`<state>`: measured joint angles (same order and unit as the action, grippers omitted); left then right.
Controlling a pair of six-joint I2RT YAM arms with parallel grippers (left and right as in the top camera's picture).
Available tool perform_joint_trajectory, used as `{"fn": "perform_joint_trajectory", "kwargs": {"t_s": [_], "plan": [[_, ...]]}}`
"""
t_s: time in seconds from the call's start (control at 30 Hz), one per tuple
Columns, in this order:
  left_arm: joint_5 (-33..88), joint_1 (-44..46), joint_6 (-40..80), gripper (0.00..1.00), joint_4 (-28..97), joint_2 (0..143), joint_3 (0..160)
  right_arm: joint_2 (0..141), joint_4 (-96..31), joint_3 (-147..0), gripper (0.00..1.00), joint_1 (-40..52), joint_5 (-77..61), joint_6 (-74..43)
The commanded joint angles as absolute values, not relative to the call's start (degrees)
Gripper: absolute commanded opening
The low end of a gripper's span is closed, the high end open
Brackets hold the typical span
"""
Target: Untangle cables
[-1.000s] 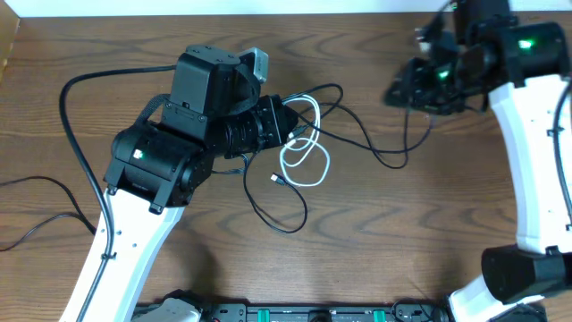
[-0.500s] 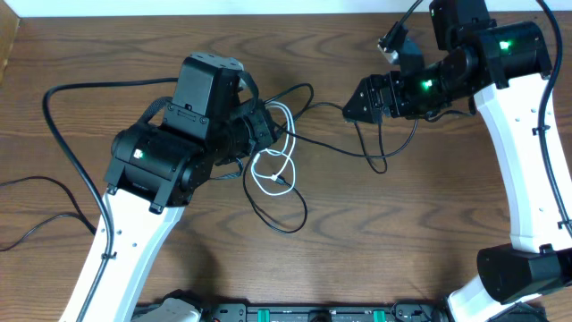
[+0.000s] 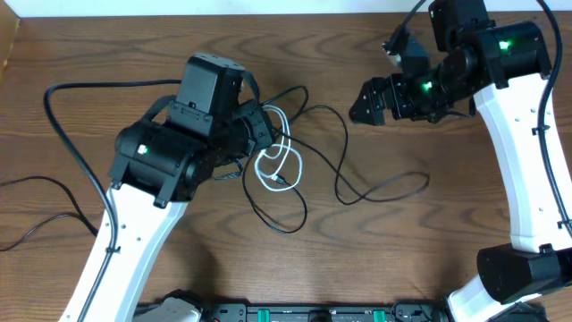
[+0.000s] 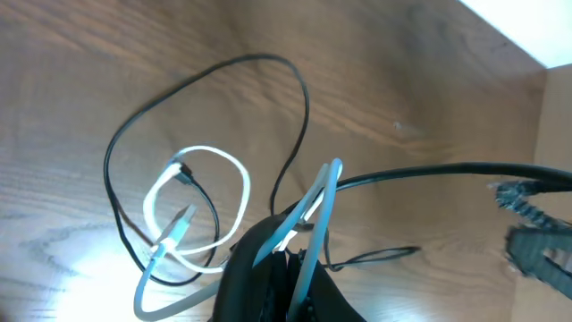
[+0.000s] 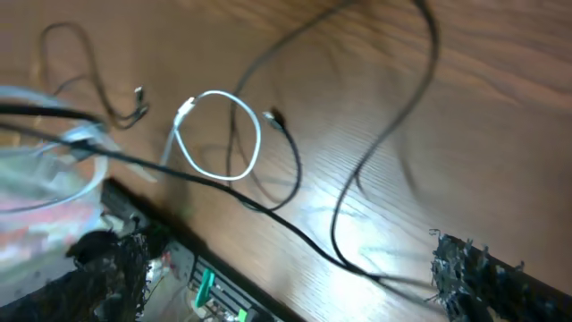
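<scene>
**A:** Biggest things first. Where do the arms sit?

**B:** Take the loop of the white cable [image 4: 246, 192], hanging above the wooden table [image 3: 429, 268], as the mark. The left arm [image 3: 152, 165] reaches in from the loop's left. The left gripper [image 3: 265, 132] sits right at the loop's upper edge in the overhead view, pinched tight on a strand of that white cable. The right arm [image 3: 523, 134] stands well to the right of the loop. The right gripper [image 3: 357, 101] hangs up and to the right of it, jaws spread wide with nothing between them.

**A:** And the black cable?

**B:** One long black cable [image 3: 347, 139] runs off to the right of the loop and snakes over the wood. A black loop [image 3: 295, 230] lies just below the white one, and black strands cross through it.

**A:** Any plugs?

**B:** A small white plug [image 4: 181, 221] lies inside the loop.
</scene>
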<state>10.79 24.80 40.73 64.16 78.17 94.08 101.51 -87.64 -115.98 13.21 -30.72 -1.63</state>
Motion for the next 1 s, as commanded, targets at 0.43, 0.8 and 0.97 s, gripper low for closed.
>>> {"fn": "perform_joint_trajectory", "kwargs": {"t_s": [0.43,0.8,0.97], "plan": [[25.52,24.67,50.83,0.08,63.81,79.42,93.91,100.92,-80.90,-116.49,0.99,23.81,-37.52,14.66],[33.47,18.22,57.78,0.08,61.69,79.26,93.93,100.92,-89.14,-116.44,0.99,26.28,-27.09,20.32],[44.97,14.50,57.76,0.08,60.53,79.22,93.93,100.95,-87.81,-115.81,0.99,26.35,-27.14,20.64]]}}
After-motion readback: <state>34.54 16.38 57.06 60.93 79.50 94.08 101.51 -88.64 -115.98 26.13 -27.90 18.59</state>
